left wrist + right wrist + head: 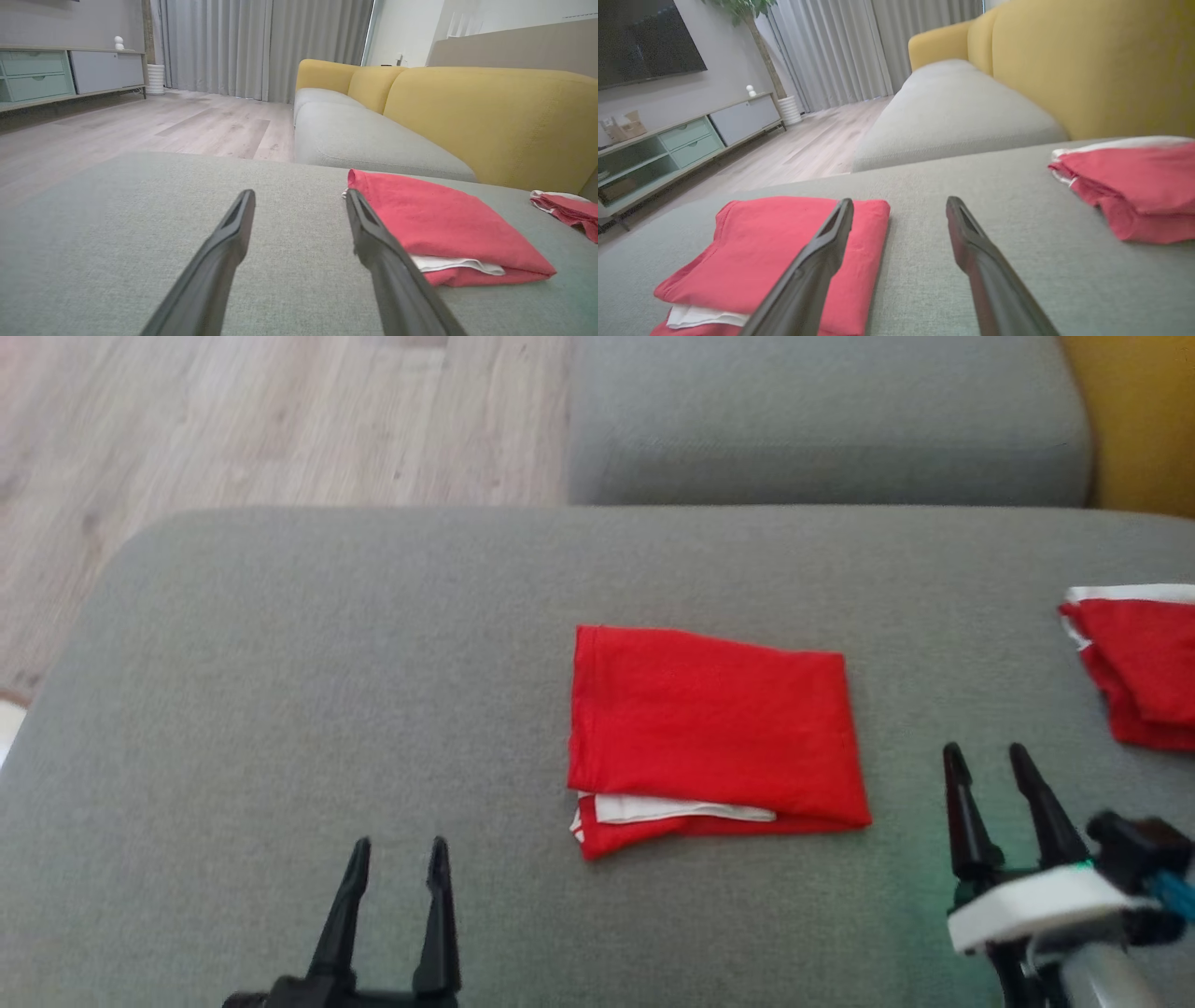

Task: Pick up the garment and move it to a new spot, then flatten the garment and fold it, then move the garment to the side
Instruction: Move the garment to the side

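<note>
A wide grey seat cushion (280, 709) spreads out below me in the head view, with pale wood floor (233, 420) beyond its far left corner, a second cushion (822, 420) behind it and a yellow backrest (1139, 420) at the top right. The garment (714, 728), red and folded into a neat rectangle, lies flat near the middle of the cushion, with a white layer (681, 809) peeking out along its near edge. A second red bundle (1134, 663) sits at the right edge, well apart from it. My left hand (400, 847) hovers low on the left, fingers spread wide and holding nothing. My right hand (984, 753) hovers just right of the garment, also wide and empty.

In the left wrist view, my left hand (300, 196) points across bare cushion. The garment (434, 224) lies just beside the right finger, and I cannot tell whether they touch. Grey curtains (233, 46) and a low cabinet (56, 74) stand across the floor.

In the right wrist view, my right hand (900, 203) is spread wide. Its left finger crosses in front of the garment (761, 247), while the red bundle (1134, 186) lies off to the right. A television (644, 42) hangs above the cabinet (691, 135), beside a plant (742, 7).
</note>
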